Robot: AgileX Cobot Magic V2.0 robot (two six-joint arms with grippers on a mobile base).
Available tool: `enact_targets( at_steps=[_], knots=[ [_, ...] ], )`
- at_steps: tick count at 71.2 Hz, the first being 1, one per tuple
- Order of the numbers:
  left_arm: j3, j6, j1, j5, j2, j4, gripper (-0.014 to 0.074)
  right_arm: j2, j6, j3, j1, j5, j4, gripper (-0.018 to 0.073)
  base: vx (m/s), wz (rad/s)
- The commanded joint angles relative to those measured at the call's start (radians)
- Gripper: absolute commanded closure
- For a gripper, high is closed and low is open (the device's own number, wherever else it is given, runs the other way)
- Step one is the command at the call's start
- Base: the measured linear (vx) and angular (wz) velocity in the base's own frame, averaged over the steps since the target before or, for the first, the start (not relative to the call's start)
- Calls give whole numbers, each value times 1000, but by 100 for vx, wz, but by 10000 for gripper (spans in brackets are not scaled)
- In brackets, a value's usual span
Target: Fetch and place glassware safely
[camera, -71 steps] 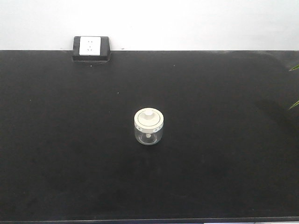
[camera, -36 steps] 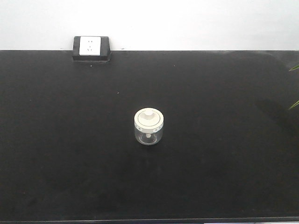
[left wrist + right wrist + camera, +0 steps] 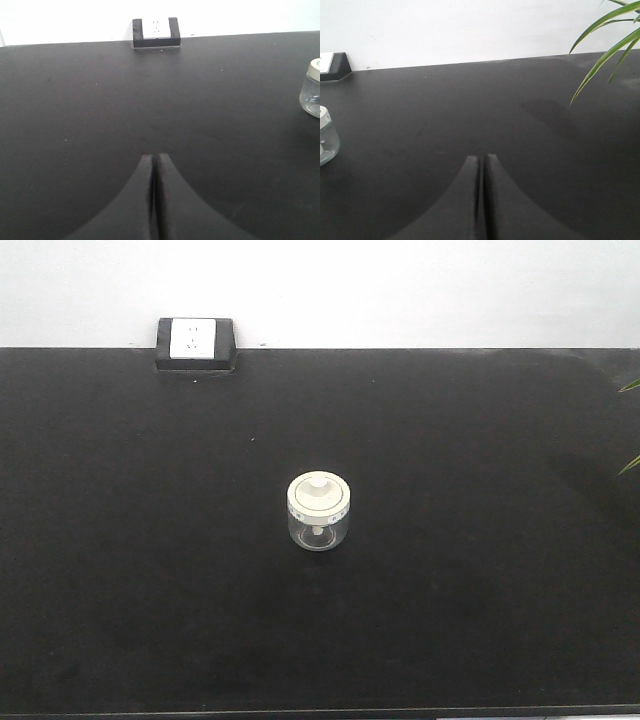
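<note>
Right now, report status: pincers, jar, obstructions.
Left pincer shut, empty. Right pincer shut, empty. Glass jar upright mid-table, lid on, untouched. Nothing near it; socket box at far edge.

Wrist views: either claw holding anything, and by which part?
Nothing is held. The left claw and right claw are both shut on nothing, and the glass jar stands alone on the black table, untouched.

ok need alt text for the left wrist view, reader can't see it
The left gripper, fingers pressed shut and empty, points across a bare black table toward a wall socket box at the far edge. A small clear glass jar with a cream lid stands cut off at the right edge, apart from the gripper.
</note>
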Motion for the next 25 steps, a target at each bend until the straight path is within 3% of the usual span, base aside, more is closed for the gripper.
enact_targets(
  at_steps=[1, 25],
  knots=[
    [27, -2, -6, -70, -11, -11, 603, -14, -8, 19, -4, -79, -5, 563, 0, 0],
    [27, -2, -6, -70, -11, -11, 603, -14, -8, 19, -4, -79, -5, 563, 0, 0]
  ],
)
